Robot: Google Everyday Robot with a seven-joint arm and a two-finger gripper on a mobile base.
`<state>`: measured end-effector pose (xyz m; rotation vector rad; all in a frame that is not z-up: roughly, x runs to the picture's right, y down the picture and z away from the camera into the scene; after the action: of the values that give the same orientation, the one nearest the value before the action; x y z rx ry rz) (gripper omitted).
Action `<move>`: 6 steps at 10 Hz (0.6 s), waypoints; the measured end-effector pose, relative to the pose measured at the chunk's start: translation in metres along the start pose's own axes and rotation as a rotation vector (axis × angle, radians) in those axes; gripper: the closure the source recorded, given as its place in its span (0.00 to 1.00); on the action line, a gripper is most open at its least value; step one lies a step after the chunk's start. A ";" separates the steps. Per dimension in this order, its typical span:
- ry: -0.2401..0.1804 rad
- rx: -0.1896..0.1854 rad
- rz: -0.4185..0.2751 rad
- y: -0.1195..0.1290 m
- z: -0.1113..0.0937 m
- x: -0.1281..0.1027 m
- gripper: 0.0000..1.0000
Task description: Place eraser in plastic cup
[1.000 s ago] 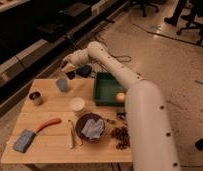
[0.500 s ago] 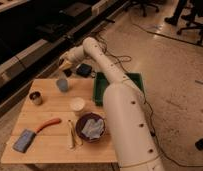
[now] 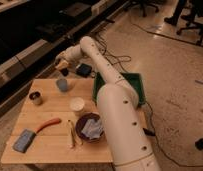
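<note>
The blue-grey plastic cup (image 3: pixel 62 84) stands upright at the far left of the wooden table (image 3: pixel 50 110). My gripper (image 3: pixel 63 69) hangs just above the cup's far rim, a short gap over it. A small dark tip shows under the gripper; I cannot tell if that is something held. A dark box-like thing lies on the floor beyond the table's far edge, just right of the gripper and apart from it. My white arm (image 3: pixel 112 95) reaches over the table's right side.
A white cup (image 3: pixel 76 105) stands mid-table and a dark metal cup (image 3: pixel 35 97) at the left. A purple bowl (image 3: pixel 90 127), a pale stick (image 3: pixel 71 134), an orange-handled tool (image 3: pixel 47 125) and a blue-grey block (image 3: pixel 24 141) lie nearer. A green tray (image 3: pixel 140 82) sits at the right.
The gripper has moved slightly left and now hangs over the blue-grey cup. The dark box-like thing beyond the far edge has not moved.
</note>
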<state>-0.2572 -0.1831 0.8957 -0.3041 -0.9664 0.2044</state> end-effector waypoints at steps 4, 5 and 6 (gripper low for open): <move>-0.033 -0.017 -0.019 0.004 0.011 -0.004 1.00; -0.039 -0.020 -0.020 0.005 0.012 -0.004 1.00; -0.047 -0.024 -0.017 0.007 0.013 -0.004 1.00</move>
<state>-0.2706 -0.1752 0.8973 -0.3145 -1.0180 0.1849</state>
